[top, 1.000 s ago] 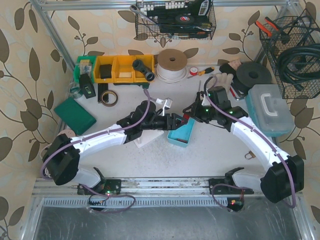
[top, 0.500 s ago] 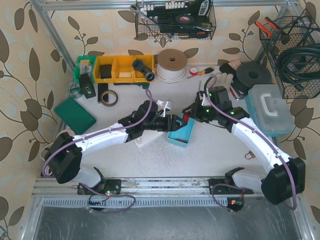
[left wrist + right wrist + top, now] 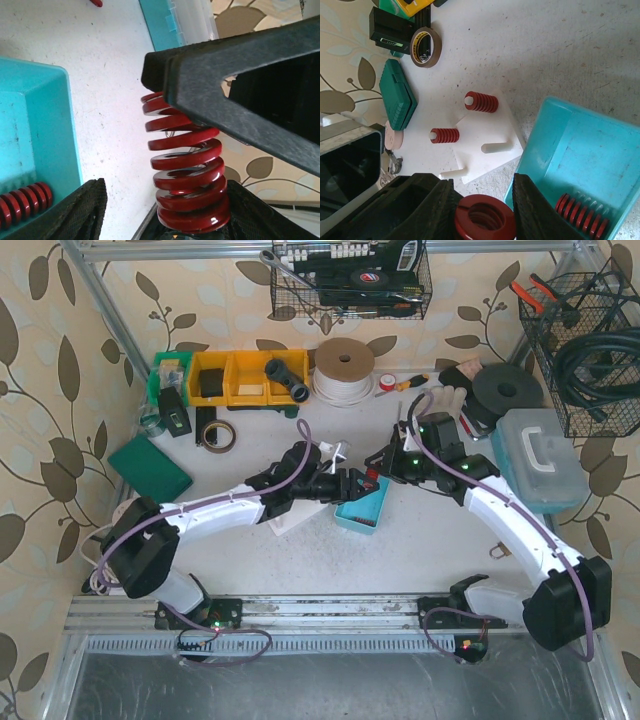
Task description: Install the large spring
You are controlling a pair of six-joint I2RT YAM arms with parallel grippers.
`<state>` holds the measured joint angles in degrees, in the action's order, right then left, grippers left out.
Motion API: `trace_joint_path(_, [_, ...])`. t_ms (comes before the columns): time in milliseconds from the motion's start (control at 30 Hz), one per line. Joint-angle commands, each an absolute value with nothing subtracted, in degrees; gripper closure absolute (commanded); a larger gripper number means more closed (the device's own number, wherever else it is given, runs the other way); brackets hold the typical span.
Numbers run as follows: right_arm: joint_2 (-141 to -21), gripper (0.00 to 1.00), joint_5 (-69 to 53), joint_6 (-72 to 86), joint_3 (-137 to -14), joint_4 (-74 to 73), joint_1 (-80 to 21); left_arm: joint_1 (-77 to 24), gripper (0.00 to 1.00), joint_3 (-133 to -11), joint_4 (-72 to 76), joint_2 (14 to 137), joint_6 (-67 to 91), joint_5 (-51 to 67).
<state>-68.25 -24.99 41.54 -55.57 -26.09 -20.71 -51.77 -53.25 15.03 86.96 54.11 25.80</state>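
Right hand [image 3: 487, 200] is clamped on the big red spring [image 3: 485, 220], left hand [image 3: 175, 212] is spread apart around its other end.

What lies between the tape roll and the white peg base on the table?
Nothing but bare table. The right wrist view shows no object between the tape roll and the peg base.

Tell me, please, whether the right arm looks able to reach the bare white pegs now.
Probably not easily: the left arm lies over the white peg board, and the right end effector holds the large red spring.
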Motion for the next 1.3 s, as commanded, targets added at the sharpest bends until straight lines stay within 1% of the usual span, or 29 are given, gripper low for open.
trace_joint_path(0, [-66.3, 1.00, -24.4, 40.5, -54.3, -24.1, -20.7, -51.8, 0.36, -55.3, 19.6, 87.1, 55.7, 26.8])
trace_joint_path(133, [-66.1, 1.00, -24.2, 40.7, -54.3, -23.9, -20.7, -51.8, 0.37, -56.4, 19.8, 88.0, 56.1, 26.5])
trace_joint_path(267, [-65.8, 1.00, -23.7, 40.6, -54.1, -23.9, -20.8, -51.8, 0.42, -57.8, 19.7, 88.8, 56.4, 26.9])
trace_joint_path(367, [-65.8, 1.00, -23.5, 40.7, -53.9, -23.7, -20.8, -51.7, 0.48, -58.3, 19.6, 89.0, 56.5, 26.6])
trace_joint_path(467, [-65.7, 1.00, -23.0, 40.7, -53.8, -23.8, -20.7, -51.7, 0.57, -58.5, 19.6, 89.1, 56.6, 27.1])
trace_joint_path(567, [-65.3, 1.00, -21.9, 40.4, -53.8, -24.2, -20.7, -51.7, 0.63, -58.1, 19.7, 89.1, 56.7, 27.8])
trace_joint_path(633, [-65.1, 1.00, -21.6, 40.1, -53.9, -24.4, -20.8, -51.7, 0.71, -57.5, 20.0, 89.0, 56.9, 27.9])
trace_joint_path(700, [-65.0, 1.00, -21.3, 40.1, -54.0, -24.5, -20.7, -51.7, 0.86, -56.9, 20.0, 88.6, 57.0, 27.8])
trace_joint_path(800, [-64.7, 1.00, -21.1, 40.0, -54.0, -24.8, -20.8, -51.7, 1.00, -56.5, 19.3, 88.2, 56.3, 28.0])
trace_joint_path(833, [-64.5, 0.97, -21.5, 39.7, -54.1, -24.9, -20.8, -51.7, 1.00, -56.6, 18.8, 88.0, 55.8, 28.0])
trace_joint_path(867, [-64.4, 0.86, -22.2, 39.1, -54.3, -24.8, -20.8, -51.7, 1.00, -56.7, 18.0, 87.7, 55.1, 28.0])
trace_joint_path(900, [-64.1, 0.65, -22.8, 38.9, -54.3, -24.9, -20.8, -51.7, 1.00, -56.8, 16.9, 87.3, 54.2, 27.8])
trace_joint_path(933, [-63.7, 0.49, -22.8, 39.1, -54.2, -25.1, -20.6, -51.7, 1.00, -57.0, 15.5, 86.8, 52.9, 27.6])
trace_joint_path(967, [-63.2, 0.38, -23.0, 39.4, -54.0, -25.1, -20.4, -51.8, 1.00, -57.3, 13.4, 86.3, 51.3, 27.2])
trace_joint_path(1000, [-62.9, 0.34, -23.9, 39.6, -53.8, -24.8, -19.9, -51.9, 1.00, -57.6, 11.0, 85.7, 49.0, 26.5])
trace_joint_path(1067, [-62.8, 0.32, -26.4, 39.9, -53.5, -24.8, -18.9, -52.5, 1.00, -58.5, 4.7, 84.1, 43.2, 23.2])
trace_joint_path(1133, [-63.1, 0.31, -30.1, 39.9, -53.3, -24.9, -17.8, -53.6, 1.00, -58.7, -1.6, 82.9, 36.3, 18.5])
trace_joint_path(1167, [-63.4, 0.31, -32.5, 39.9, -53.2, -25.0, -17.1, -54.5, 1.00, -58.2, -3.5, 80.3, 32.4, 15.9])
trace_joint_path(1267, [-64.8, 0.31, -41.9, 39.9, -52.0, -23.9, -15.6, -56.6, 1.00, -54.3, -3.3, 76.7, 23.4, 10.7])
